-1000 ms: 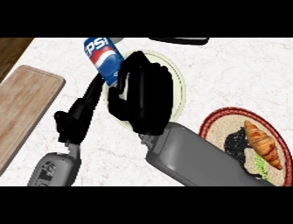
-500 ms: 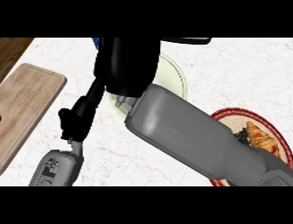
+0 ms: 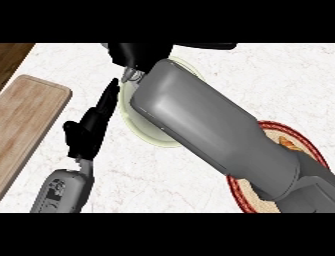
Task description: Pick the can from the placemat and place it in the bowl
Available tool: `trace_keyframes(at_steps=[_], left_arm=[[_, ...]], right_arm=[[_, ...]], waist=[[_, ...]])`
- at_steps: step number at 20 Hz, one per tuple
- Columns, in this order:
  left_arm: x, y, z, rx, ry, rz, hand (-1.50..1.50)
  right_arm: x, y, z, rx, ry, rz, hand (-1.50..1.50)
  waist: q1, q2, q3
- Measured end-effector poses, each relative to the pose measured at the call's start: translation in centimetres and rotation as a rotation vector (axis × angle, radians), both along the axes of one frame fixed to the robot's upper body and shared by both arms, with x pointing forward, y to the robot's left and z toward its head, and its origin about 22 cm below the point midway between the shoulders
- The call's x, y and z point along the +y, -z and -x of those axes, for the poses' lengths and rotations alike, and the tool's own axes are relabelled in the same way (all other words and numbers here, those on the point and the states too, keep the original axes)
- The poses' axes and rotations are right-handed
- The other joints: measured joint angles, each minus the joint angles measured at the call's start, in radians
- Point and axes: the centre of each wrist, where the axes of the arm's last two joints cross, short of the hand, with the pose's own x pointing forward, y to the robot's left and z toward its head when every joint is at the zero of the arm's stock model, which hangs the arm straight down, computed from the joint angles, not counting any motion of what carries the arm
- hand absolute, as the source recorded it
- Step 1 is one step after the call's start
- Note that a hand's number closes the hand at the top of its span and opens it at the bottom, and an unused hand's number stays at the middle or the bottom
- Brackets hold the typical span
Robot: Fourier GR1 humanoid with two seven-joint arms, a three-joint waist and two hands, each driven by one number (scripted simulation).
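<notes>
My right hand (image 3: pixel 137 54) is at the top centre above the bowl (image 3: pixel 149 131); its grip I cannot tell. My left hand (image 3: pixel 92 125) rests left, fingers straight.

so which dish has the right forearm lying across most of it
The pale green bowl near the counter's middle; the red-rimmed plate at right is only partly covered.
</notes>
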Motion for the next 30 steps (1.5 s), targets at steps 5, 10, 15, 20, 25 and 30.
trace_keyframes(at_steps=[5,10,15,20,25,30], left_arm=[[0.2,0.1,0.1,0.001,-0.016,0.002,0.0],[0.9,0.3,0.4,-0.004,-0.037,0.008,0.0],[1.9,0.6,0.8,0.001,-0.055,0.007,0.0],[2.2,0.6,0.9,0.007,-0.072,0.011,0.0],[2.8,0.6,1.0,-0.001,-0.082,0.011,0.0],[3.0,0.3,1.3,-0.001,-0.081,0.008,0.0]], right_arm=[[-0.2,0.9,-2.0,0.068,0.085,0.085,1.5],[-1.4,3.2,-3.5,0.128,0.141,0.122,1.5],[-2.6,6.1,-4.3,0.182,0.175,0.149,1.5],[-4.2,9.7,-4.3,0.27,0.177,0.119,1.5],[-6.3,13.1,-4.2,0.369,0.157,-0.034,-1.5],[-6.9,14.9,-3.3,0.365,0.075,-0.162,-1.5]], waist=[[-0.015,0.003,0.001],[-0.039,0.004,0.004],[-0.054,0.001,0.005],[-0.072,-0.001,0.006],[-0.078,0.002,0.008],[-0.08,0.001,0.008]])
